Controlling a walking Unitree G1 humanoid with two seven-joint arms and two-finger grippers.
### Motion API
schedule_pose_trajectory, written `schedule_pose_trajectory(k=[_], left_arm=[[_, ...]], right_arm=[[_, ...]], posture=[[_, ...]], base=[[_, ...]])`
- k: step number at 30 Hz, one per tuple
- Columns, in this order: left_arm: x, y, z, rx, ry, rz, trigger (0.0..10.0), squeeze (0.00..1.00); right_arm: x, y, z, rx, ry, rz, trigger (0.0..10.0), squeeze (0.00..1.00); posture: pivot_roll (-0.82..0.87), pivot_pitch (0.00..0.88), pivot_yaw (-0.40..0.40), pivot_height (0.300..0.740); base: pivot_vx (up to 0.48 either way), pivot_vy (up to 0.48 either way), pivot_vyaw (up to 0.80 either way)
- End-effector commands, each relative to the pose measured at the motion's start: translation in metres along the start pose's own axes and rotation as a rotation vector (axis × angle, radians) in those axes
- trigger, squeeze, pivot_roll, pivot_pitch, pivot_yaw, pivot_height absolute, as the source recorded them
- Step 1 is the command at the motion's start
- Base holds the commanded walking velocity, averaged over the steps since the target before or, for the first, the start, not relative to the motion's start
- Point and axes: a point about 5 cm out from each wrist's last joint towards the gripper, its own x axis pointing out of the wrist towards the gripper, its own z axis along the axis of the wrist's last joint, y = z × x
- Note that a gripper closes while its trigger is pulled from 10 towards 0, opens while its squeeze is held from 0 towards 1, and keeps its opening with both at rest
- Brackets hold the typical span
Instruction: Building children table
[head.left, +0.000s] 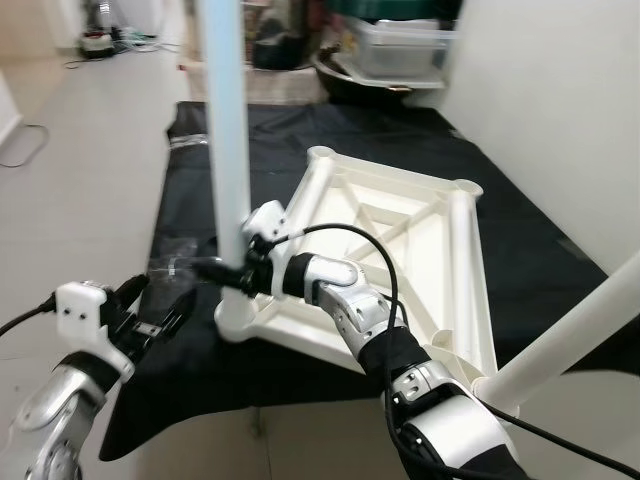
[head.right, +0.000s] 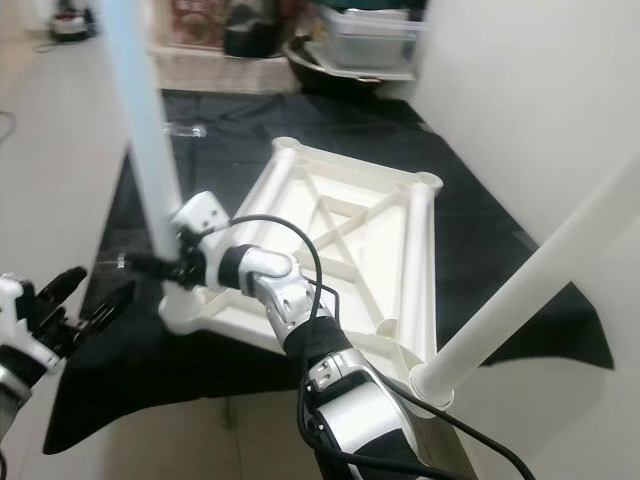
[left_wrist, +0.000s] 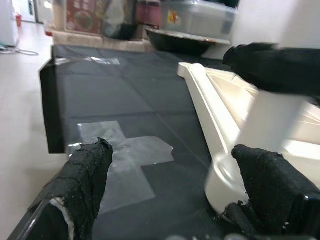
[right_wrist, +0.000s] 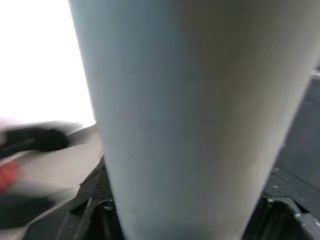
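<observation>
Legs stand straight up: right pincer (head.left: 232, 272) grips the near-left table leg (head.left: 226, 140); left pincer (head.left: 150, 310) waits open nearby.

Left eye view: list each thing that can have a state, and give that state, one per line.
Table top: upside down on the black mat.
Pale blue leg: upright in the near-left corner socket, gripped.
White leg: fitted in the near-right corner, leaning.
Far corner sockets: no legs in them.
Right pincer: shut on the pale blue leg.
Left pincer: open, holding nothing.
</observation>
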Motion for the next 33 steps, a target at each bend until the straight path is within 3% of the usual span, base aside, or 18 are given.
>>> schedule_pose_trajectory(k=[1, 2, 4, 5, 6, 8, 9, 12, 14, 15, 16, 17, 20, 21, 22, 27, 31, 33], left_arm=[[0.0, -0.003, 0.002, -0.001, -0.006, -0.017, 10.0, 0.0], [0.0, -0.003, 0.002, -0.001, -0.006, -0.017, 10.0, 0.0], [-0.001, -0.003, 0.002, -0.003, -0.008, -0.019, 10.0, 0.0], [-0.002, -0.003, 0.002, -0.003, -0.009, -0.019, 10.0, 0.0], [-0.002, -0.003, 0.002, -0.003, -0.009, -0.019, 10.0, 0.0], [-0.002, -0.004, 0.002, -0.004, -0.01, -0.017, 10.0, 0.0], [-0.002, -0.004, 0.002, -0.004, -0.01, -0.017, 10.0, 0.0], [-0.003, -0.002, 0.002, -0.003, -0.008, -0.017, 10.0, 0.0], [-0.003, -0.002, 0.003, -0.003, -0.007, -0.018, 10.0, 0.0], [-0.003, -0.001, 0.003, -0.002, -0.006, -0.019, 10.0, 0.0], [-0.002, 0.0, 0.003, -0.002, -0.005, -0.02, 10.0, 0.0], [-0.002, 0.0, 0.002, -0.001, -0.005, -0.02, 10.0, 0.0], [-0.002, 0.0, 0.003, -0.001, -0.004, -0.02, 10.0, 0.0], [-0.002, 0.001, 0.002, 0.001, -0.004, -0.017, 10.0, 0.0], [-0.001, 0.001, 0.002, 0.002, -0.004, -0.013, 10.0, 0.0], [-0.002, 0.001, 0.002, 0.003, -0.005, -0.006, 10.0, 0.0], [-0.002, 0.0, 0.003, 0.002, -0.01, -0.004, 10.0, 0.0], [-0.003, -0.001, 0.003, 0.003, -0.011, -0.004, 10.0, 0.0]], right_arm=[[-0.018, -0.038, -0.003, 0.077, 0.017, -0.321, 0.0, 0.0], [-0.021, -0.045, -0.004, 0.082, 0.031, -0.396, 0.0, 0.0], [-0.071, -0.093, -0.027, 0.134, 0.109, -0.881, 0.0, 0.0], [-0.093, -0.106, -0.037, 0.134, 0.134, -1.027, 0.0, 0.0], [-0.093, -0.106, -0.037, 0.134, 0.134, -1.027, 0.0, 0.0], [-0.122, -0.12, -0.051, 0.125, 0.18, -1.182, 0.0, 0.0], [-0.122, -0.12, -0.051, 0.125, 0.18, -1.182, 0.0, 0.0], [-0.172, -0.139, -0.063, 0.066, 0.258, -1.406, 0.0, 0.0], [-0.176, -0.14, -0.061, 0.051, 0.264, -1.43, 0.0, 0.0], [-0.172, -0.139, -0.06, 0.076, 0.266, -1.414, 7.9, 0.0], [-0.169, -0.137, -0.059, 0.098, 0.268, -1.41, 7.9, 0.0], [-0.162, -0.135, -0.058, 0.12, 0.269, -1.381, 10.0, 0.0], [-0.157, -0.132, -0.057, 0.139, 0.261, -1.373, 10.0, 0.0], [-0.148, -0.128, -0.051, 0.138, 0.216, -1.346, 10.0, 0.69], [-0.139, -0.127, -0.042, 0.137, 0.164, -1.296, 10.0, 1.0], [-0.128, -0.132, -0.02, 0.141, 0.066, -1.238, 10.0, 1.0], [-0.138, -0.141, 0.008, 0.113, -0.043, -1.28, 10.0, 1.0], [-0.142, -0.14, 0.011, 0.105, -0.059, -1.293, 10.0, 1.0]], posture=[[0.12, 0.0, -0.124, 0.74], [0.12, 0.0, -0.124, 0.74], [0.1, 0.0, -0.116, 0.74], [0.1, 0.0, -0.115, 0.74], [0.1, 0.0, -0.115, 0.74], [0.09, 0.0, -0.109, 0.74], [0.09, 0.0, -0.109, 0.74], [0.07, 0.0, -0.097, 0.74], [0.07, 0.0, -0.097, 0.74], [0.07, 0.0, -0.094, 0.74], [0.07, 0.0, -0.094, 0.74], [0.07, 0.0, -0.095, 0.74], [0.07, 0.0, -0.095, 0.74], [0.09, 0.0, -0.107, 0.74], [0.1, 0.0, -0.111, 0.74], [0.1, 0.0, -0.116, 0.74], [0.09, 0.0, -0.116, 0.74], [0.09, 0.0, -0.116, 0.74]], base=[[0.0, 0.0, 0.0], [0.0, 0.0, 0.0], [0.0, 0.0, 0.0], [0.0, 0.0, 0.0], [0.0, 0.0, 0.0], [0.0, 0.0, 0.0], [0.0, 0.0, 0.0], [0.0, 0.0, 0.0], [0.0, 0.0, 0.0], [0.0, 0.0, 0.0], [0.0, 0.0, 0.0], [0.0, 0.0, 0.0], [0.0, 0.0, 0.0], [0.0, 0.0, 0.0], [0.0, 0.0, 0.0], [0.0, 0.0, 0.0], [0.0, 0.0, 0.0], [0.0, 0.0, 0.0]])
